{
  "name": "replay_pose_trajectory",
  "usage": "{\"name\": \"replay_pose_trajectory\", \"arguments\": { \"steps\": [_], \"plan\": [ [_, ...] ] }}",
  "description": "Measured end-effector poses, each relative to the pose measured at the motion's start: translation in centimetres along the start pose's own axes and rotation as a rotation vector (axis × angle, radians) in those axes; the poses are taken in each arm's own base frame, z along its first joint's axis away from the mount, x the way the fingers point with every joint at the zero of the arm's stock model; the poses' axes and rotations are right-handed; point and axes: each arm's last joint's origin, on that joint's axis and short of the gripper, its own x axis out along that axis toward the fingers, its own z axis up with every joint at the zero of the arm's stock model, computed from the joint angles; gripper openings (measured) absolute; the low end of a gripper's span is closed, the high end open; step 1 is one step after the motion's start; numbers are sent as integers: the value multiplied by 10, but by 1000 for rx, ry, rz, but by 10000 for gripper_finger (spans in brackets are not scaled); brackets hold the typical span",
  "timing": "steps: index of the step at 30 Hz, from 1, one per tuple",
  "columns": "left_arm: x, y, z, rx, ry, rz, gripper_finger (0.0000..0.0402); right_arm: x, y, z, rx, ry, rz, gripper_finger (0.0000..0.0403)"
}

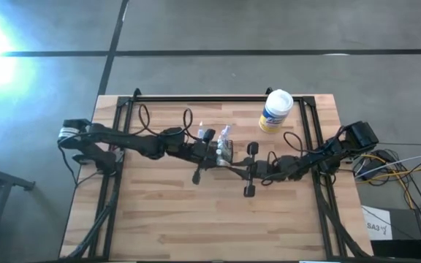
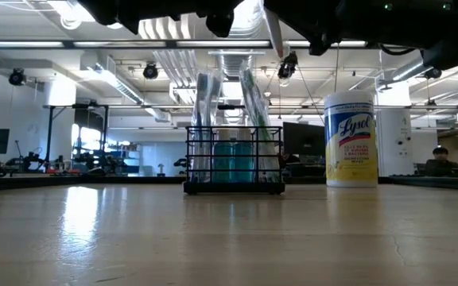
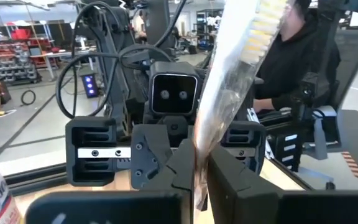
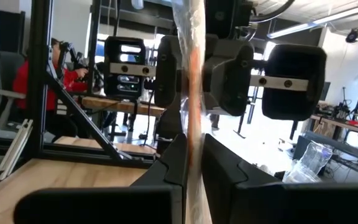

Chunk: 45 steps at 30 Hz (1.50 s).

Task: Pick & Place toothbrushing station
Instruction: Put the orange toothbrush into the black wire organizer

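- Caddy (image 2: 234, 160) stands centre frame, beside tub (image 2: 351, 138).
- Your left gripper (image 3: 194, 163) and right gripper (image 4: 193, 155) both clench one wrapped toothbrush (image 3: 229, 81), likely a handover.

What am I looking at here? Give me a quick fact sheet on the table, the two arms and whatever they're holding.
Table: wooden top, with two dark arms meeting near its middle
Caddy: black wire-mesh caddy, upright, holding wrapped brushes and blue-green items
Tub: white-and-yellow Lysol tub, standing beside the caddy, apart from it
Left tool: left tool above the caddy, shut on a wrapped toothbrush
Right tool: right tool facing it, shut on what seems to be the same toothbrush
Background: a seated person in the room beyond
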Motion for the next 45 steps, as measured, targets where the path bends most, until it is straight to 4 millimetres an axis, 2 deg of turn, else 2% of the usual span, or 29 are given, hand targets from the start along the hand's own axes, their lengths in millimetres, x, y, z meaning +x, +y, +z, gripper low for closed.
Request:
{"name": "replay_pose_trajectory", "arguments": {
  "steps": [6,12,17,21,26,30,33,35,41,45],
  "plan": [
    [0,0,-1,-1,9,-17,23,4,1,0,25,19,4,45],
    [-5,-2,4,0,19,-24,21,2,4,1,13,14,17,117],
    [-31,-9,20,19,32,-64,21,-4,5,0,24,24,28,171],
    [-71,-20,25,13,53,-64,21,-11,4,3,72,19,35,185],
    [-128,-37,13,-3,61,-45,21,-26,-4,9,130,10,90,157],
    [-168,-49,-9,-35,28,-14,21,-40,-9,10,128,7,141,97],
    [-190,-55,-31,-94,11,42,21,-50,-12,9,144,1,197,44],
    [-200,-57,-41,-127,-9,57,21,-56,-13,7,160,9,204,18],
    [-218,-63,-66,-156,-37,85,21,-69,-17,-1,200,39,206,11],
    [-222,-63,-67,-147,-61,91,21,-73,-17,-9,217,72,209,9]
  ]
}}
